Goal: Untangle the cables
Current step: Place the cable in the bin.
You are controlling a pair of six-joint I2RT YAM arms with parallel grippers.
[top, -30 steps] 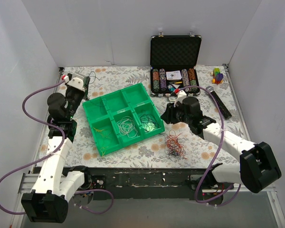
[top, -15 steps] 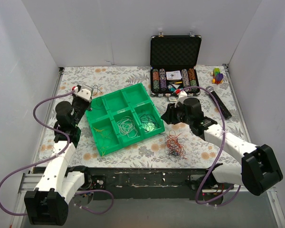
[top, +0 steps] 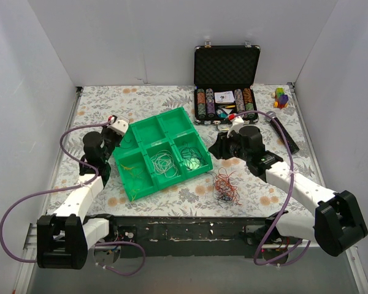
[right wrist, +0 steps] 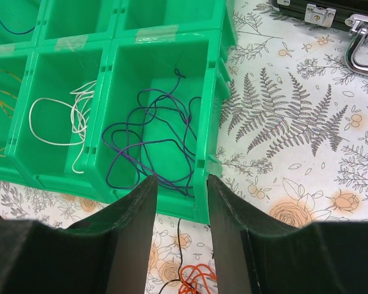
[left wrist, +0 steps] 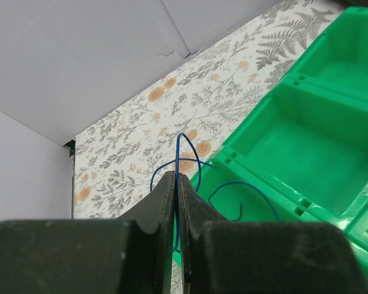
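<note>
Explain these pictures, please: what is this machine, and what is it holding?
Two white robot arms are bolted to a table. The wide picture looks down from above; the other two come from a camera on each wrist. On the table lie a green tray with thin wires in some compartments, a loose tangle of red and black wires, and an open case of poker chips. The left fingers are pinched shut on a blue wire. The right fingers are open and empty, near the tray's purple wire.
</note>
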